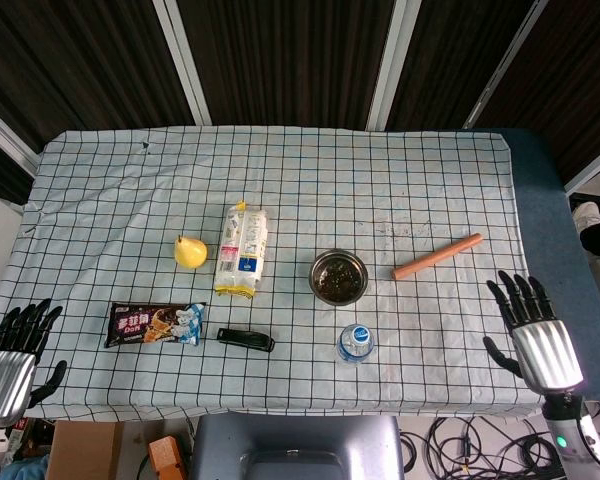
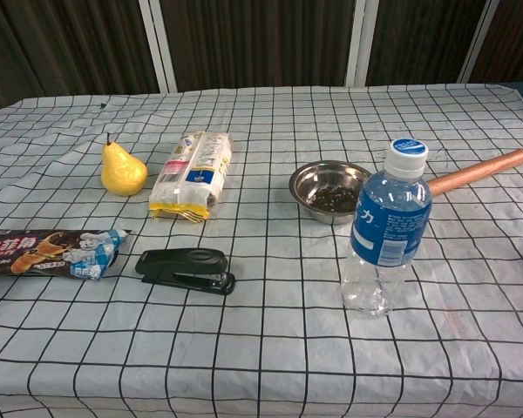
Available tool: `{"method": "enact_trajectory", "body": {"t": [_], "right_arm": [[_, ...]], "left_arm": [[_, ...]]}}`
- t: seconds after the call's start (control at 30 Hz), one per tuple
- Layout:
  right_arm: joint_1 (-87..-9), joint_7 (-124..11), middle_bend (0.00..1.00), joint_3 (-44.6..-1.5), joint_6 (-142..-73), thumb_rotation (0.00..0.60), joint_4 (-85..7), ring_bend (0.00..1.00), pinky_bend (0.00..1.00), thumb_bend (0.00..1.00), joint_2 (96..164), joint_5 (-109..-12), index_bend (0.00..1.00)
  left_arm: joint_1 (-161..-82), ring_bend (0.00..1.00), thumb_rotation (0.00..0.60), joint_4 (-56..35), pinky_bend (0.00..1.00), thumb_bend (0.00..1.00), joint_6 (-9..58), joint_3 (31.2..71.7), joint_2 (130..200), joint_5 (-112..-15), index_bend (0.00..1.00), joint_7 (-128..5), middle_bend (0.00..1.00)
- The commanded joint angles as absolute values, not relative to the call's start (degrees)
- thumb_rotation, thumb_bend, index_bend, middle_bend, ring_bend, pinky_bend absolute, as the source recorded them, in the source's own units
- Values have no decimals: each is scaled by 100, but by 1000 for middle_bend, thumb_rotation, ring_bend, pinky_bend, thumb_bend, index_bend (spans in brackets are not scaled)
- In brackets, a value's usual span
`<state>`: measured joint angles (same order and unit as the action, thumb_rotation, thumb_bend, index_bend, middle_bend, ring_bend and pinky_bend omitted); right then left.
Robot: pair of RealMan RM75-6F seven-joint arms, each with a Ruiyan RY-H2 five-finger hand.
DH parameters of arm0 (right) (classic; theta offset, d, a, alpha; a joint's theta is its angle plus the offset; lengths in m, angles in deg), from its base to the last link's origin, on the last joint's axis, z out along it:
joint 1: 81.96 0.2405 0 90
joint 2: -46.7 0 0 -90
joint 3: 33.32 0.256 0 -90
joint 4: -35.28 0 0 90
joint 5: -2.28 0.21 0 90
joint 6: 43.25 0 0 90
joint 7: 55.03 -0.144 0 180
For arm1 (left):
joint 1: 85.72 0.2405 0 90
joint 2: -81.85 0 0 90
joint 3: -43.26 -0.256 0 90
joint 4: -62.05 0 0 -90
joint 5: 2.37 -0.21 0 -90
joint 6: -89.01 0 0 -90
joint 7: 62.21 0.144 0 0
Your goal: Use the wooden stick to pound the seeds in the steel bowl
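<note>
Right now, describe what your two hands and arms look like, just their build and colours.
Both hands show only in the head view. The right hand has black fingers and a ribbed silver metal back; below it a pale grey wrist carries a small green light. The left hand matches: black fingers, ribbed silver back. Its arm is cut off by the frame edge.

Near end of the wooden stick (image 2: 478, 171) hidden behind the water bottle (image 2: 386, 228) in the chest view. Snack wrapper (image 2: 48, 251) cut off at that view's left edge. Both hands out of the chest view altogether. From the head view, left hand (image 1: 10, 362) clipped by the left edge, right hand (image 1: 535, 335) whole, arm below cut by the bottom edge. Seeds in the steel bowl (image 1: 338, 277) too small to tell apart. Print on the cracker packet (image 1: 242, 250) unreadable.
</note>
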<state>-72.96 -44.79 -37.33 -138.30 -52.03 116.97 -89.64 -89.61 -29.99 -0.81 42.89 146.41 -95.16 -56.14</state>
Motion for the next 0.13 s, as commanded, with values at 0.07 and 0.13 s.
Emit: {"method": "enact_trajectory", "body": {"t": [0.07, 0.13], "right_arm": [[-7524, -4400, 0, -3883, -13595, 600, -5428, 0, 4, 205, 11480, -8887, 0], [-7532, -4331, 0, -3810, -13564, 599, -5394, 0, 4, 205, 11494, -8852, 0]], "left_arm": [[-8947, 0, 600, -3037, 51, 386, -91, 4283, 14622, -9524, 0, -5587, 0], [-8933, 0, 600, -3047, 50, 385, -122, 4292, 14619, -9527, 0, -5583, 0]]}}
